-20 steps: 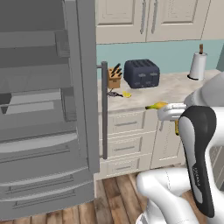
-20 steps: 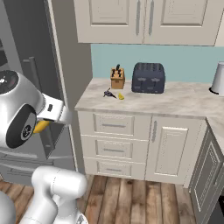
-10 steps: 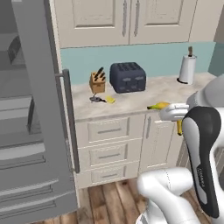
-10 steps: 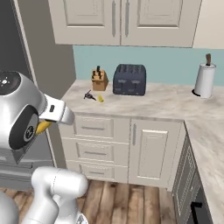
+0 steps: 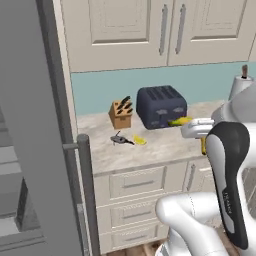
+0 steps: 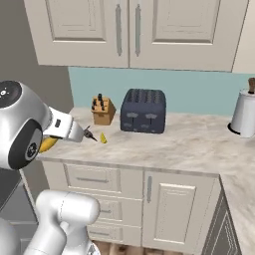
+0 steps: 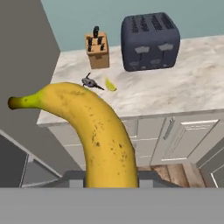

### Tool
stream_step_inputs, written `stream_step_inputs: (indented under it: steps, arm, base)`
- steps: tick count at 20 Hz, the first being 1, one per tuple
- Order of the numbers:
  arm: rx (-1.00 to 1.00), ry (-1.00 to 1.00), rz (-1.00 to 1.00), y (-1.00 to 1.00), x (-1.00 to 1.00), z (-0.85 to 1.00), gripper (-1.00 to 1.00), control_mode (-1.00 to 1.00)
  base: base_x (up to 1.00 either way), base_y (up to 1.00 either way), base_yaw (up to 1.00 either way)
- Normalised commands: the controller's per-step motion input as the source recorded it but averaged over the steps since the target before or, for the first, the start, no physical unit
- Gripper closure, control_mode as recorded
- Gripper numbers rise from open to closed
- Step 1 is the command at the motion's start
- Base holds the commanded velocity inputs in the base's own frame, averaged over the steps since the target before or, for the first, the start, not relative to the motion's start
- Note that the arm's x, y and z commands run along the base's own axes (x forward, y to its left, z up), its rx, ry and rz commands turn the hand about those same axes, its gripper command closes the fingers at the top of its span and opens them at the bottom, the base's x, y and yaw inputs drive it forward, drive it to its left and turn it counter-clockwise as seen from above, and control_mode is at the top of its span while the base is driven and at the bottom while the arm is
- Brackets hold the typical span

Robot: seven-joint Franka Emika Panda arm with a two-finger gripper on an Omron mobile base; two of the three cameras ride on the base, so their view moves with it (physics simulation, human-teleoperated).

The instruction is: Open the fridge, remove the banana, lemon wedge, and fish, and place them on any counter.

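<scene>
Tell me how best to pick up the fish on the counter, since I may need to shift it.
Grip the fish across its thicker body, coming straight down from above. It lies flat on the counter with its thin tail pointing toward the lemon wedge, which sits close by; its small fins and tail look too thin to hold. The gripper is busy holding the banana.

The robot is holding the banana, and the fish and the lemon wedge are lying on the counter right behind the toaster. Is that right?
Not quite. The fish and lemon wedge lie in front of the knife block, beside the toaster, not behind it; the hand view shows this. The end effector does hold the banana, and both lie on the counter.
</scene>
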Motion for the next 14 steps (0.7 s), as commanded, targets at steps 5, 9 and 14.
stream_step_inputs:
  steps: [5,9,14]
  arm:
    - [0.00,0.00,0.00,0.00,0.00,0.00,1.00,1.00]
    - [0.00,0.00,0.00,0.00,0.00,0.00,1.00,1.00]
    - [0.00,0.00,0.00,0.00,0.00,0.00,1.00,1.00]
  base:
    - [0.83,-0.18,0.00]
    - [0.36,-0.15,0.00]
    - [0.03,-0.01,0.00]
